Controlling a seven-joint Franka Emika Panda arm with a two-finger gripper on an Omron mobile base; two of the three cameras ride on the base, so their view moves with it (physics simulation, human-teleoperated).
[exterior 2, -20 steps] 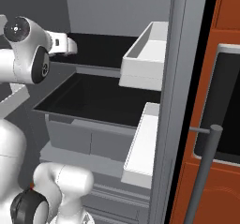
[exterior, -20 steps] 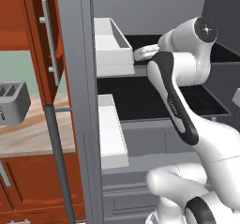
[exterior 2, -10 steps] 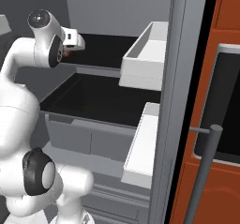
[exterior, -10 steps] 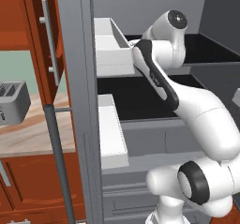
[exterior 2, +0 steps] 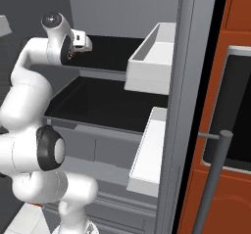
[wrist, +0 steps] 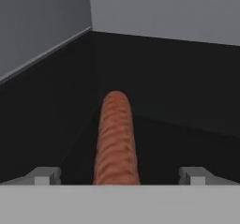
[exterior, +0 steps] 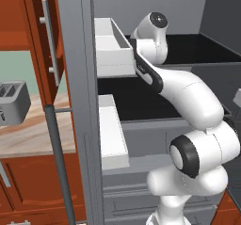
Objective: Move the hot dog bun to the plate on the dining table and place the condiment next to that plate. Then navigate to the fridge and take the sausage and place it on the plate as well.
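Observation:
The fridge (exterior: pixel 75 101) stands open, and my arm (exterior: pixel 155 31) reaches over its dark upper shelf (exterior 2: pixel 112 57). In the hand view the sausage (wrist: pixel 116 138), a thin ribbed reddish-brown cylinder, lies on that shelf pointing away from me toward the back corner. My gripper (wrist: pixel 119 175) is open. Its two fingertips (wrist: pixel 44 175) stand wide on either side of the sausage's near end, and neither touches it.
White door bins (exterior: pixel 113 50) hang beside the arm, with a second bin (exterior: pixel 113 134) lower down. The door's long bar handle (exterior 2: pixel 213 179) stands at the right. Below are a dark lower shelf (exterior 2: pixel 98 101) and grey drawers. A toaster (exterior: pixel 12 101) sits on the counter left of the fridge.
The arm has swung upward and reached deeper over the upper shelf, toward the back of the fridge. The jaws stayed open.

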